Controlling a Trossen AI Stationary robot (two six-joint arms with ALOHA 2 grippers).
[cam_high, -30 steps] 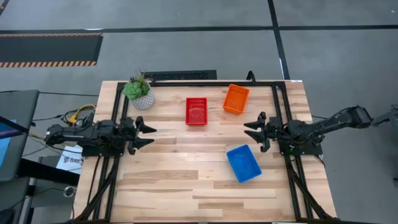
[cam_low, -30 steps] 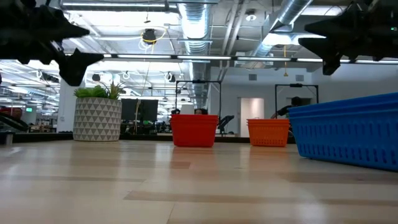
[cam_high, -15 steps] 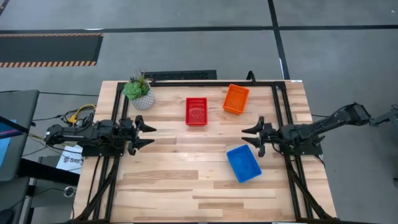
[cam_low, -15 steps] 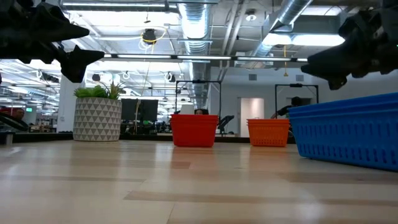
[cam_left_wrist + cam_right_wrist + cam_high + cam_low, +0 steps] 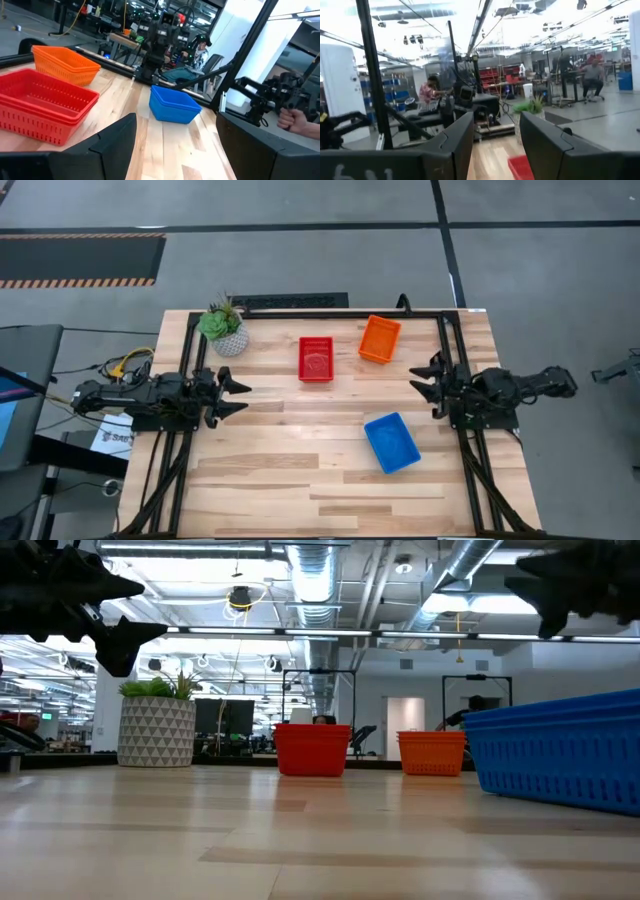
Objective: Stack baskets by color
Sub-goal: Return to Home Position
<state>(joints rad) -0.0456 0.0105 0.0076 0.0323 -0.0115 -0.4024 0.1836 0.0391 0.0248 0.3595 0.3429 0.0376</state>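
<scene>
Near the right hand (image 5: 428, 383) lies the blue basket stack (image 5: 391, 442)

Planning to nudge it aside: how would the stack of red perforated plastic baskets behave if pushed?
The stack of red perforated plastic baskets looks thin-walled, so probably light; low and wide, it should slide on the smooth wooden table rather than tip. The baskets seem only loosely nested, so a high push might shift the top one alone.

Robotics lab/workshop, exposed ceiling ducts (image 5: 312, 570), concrete floor (image 5: 300, 260) w/ hazard tape (image 5: 80, 282), person at desk (image 5: 593, 74).
</scene>
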